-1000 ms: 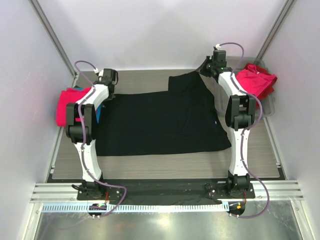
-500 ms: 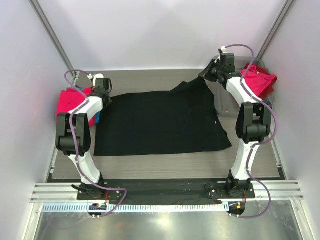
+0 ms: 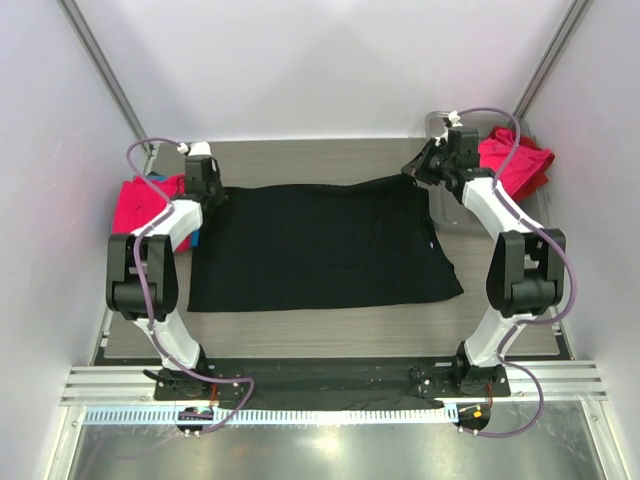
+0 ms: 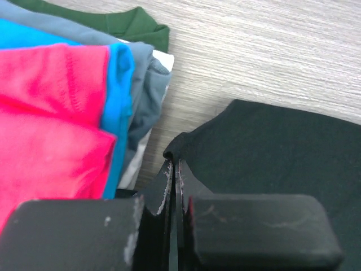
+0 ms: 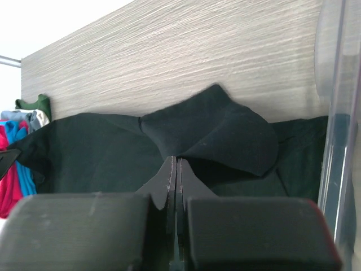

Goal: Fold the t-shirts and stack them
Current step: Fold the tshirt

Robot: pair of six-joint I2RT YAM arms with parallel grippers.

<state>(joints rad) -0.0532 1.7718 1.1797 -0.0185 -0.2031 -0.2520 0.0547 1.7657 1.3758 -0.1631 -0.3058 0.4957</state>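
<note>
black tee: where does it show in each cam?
Top external: black t-shirt spread flat mid-frame.
Left wrist: black t-shirt at right, corner pinched in left gripper.
Right wrist: black t-shirt across the middle, edge pinched in right gripper.
Shared landmark: pink-and-blue shirt pile at its left end.

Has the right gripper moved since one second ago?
Yes. The right gripper, shut on the large black cloth t-shirt, came toward the arm bases and slightly right, along the left wall of the clear grey plastic tray.
</note>
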